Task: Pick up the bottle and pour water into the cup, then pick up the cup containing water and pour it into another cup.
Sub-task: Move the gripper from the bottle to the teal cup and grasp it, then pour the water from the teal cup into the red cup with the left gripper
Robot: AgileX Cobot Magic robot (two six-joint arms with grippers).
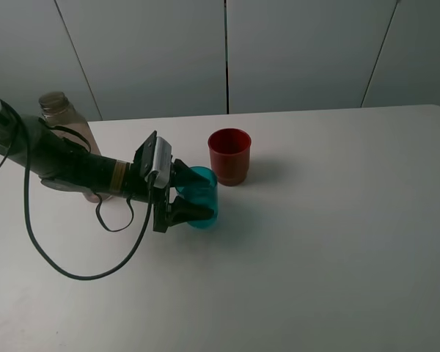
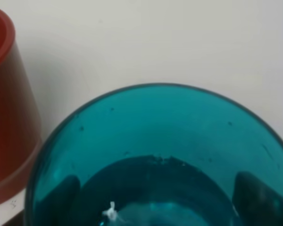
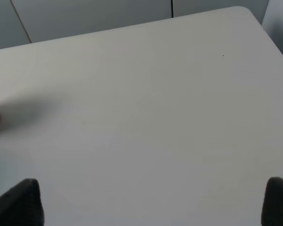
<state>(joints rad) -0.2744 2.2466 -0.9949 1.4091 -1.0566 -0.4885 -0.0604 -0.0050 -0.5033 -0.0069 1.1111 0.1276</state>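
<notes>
Teal cup point(image 1: 204, 196) stands upright on the bench point(image 1: 337, 242), left of centre, mouth up, long axis vertical. Red cup point(image 1: 229, 155) is just beside it, further back and to the right, also upright with its mouth open. From the high camera I see no gap between the two. Bottle point(image 1: 64, 117) is upright well off to the left, partly hidden behind the left arm.

Left pincer point(image 1: 193, 195) comes in roughly level from the left and straddles the teal cup at about mid-height. In the left wrist view both fingers point(image 2: 61, 197) show dark through the translucent wall, one on each side. I read it as clamped on the cup. The base looks to be on the bench, not lifted, as far as I can tell. Right pincer point(image 3: 148, 203) is spread wide, holding nothing, over bare bench.

Handling, my judgement:
- Thin, smooth plastic tumbler, light in itself.
- A darker pool low inside suggests some water, so the weight sits low and will slosh.
- The wall is slick and tapered; a weak squeeze may let it slip, a hard one may flex it.
- The mid-height hold suits it.
- To pour, I'd lift until its rim clears the red cup's, then tip the axis toward the red cup.
</notes>
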